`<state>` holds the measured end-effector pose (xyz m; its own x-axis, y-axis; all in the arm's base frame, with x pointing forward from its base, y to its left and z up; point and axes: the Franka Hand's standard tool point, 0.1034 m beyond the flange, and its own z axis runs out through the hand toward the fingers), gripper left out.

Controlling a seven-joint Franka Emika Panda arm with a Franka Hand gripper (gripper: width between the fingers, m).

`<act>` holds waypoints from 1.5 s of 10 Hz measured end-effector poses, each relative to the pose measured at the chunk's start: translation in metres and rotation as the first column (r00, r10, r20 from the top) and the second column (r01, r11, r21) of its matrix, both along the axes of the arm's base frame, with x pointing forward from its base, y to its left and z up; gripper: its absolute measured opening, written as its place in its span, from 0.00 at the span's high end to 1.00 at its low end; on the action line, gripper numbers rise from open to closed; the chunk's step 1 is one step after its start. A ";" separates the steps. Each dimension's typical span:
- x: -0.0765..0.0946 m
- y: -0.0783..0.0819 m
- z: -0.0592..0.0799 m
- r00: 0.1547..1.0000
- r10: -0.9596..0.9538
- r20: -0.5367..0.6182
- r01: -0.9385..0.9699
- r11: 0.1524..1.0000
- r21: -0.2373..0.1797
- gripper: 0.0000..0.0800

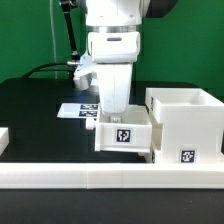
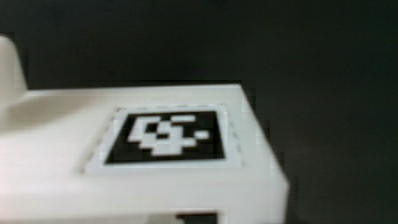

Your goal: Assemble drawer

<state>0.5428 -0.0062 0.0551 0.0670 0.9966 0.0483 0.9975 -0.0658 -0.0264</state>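
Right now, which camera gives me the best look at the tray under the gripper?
The exterior view: it shows the whole tray with its front tag, beside the housing and clear of the border bar. The wrist view shows only a blurred corner with one tag.

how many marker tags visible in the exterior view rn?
4. One on the front of the tray under the gripper, one on the housing front at the exterior view's right, two on the marker board behind the arm. Others may be hidden.
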 end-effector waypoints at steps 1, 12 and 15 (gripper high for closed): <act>0.000 0.000 0.000 1.000 0.019 0.002 -0.019 1.000 0.000 0.95; 0.003 0.003 -0.001 0.999 0.039 0.036 -0.039 0.999 -0.005 0.95; 0.002 0.003 -0.002 0.998 0.039 0.040 -0.039 0.999 -0.004 0.95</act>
<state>0.5443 -0.0030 0.0527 0.0258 0.9986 0.0472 0.9995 -0.0265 0.0142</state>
